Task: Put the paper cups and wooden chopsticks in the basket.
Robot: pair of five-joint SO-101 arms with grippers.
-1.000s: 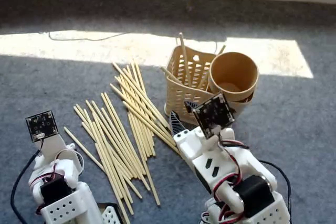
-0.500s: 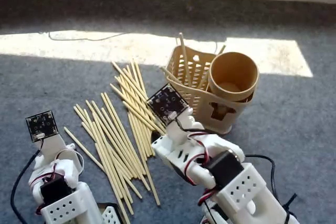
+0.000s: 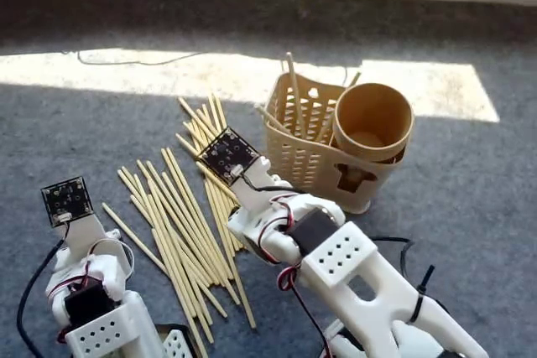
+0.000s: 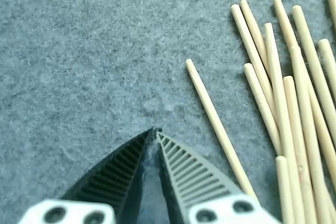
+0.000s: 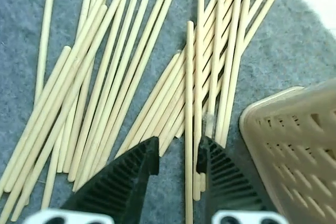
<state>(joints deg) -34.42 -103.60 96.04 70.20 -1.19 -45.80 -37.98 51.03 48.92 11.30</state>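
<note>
Several wooden chopsticks [image 3: 197, 207] lie scattered on the grey carpet, left of a cream basket [image 3: 312, 144]. The basket holds a paper cup [image 3: 372, 123] and a few chopsticks [image 3: 294, 94]. My right gripper [image 5: 177, 153] hangs open just above the chopsticks [image 5: 157, 82], a couple of sticks lying between its fingers, with the basket [image 5: 296, 140] close beside it. In the high view the right arm [image 3: 277, 220] leans over the pile. My left gripper [image 4: 156, 132] is shut, empty, low over bare carpet beside a lone chopstick [image 4: 218, 129]. The left arm [image 3: 80, 266] sits at the near left.
A sunlit strip [image 3: 168, 73] crosses the carpet behind the basket, with a thin cable [image 3: 126, 60] lying along it. Bare carpet stretches to the far left and to the right of the basket.
The right arm has swung left, away from the basket's front, and now leans over the chopstick pile. The left arm has stayed still.
</note>
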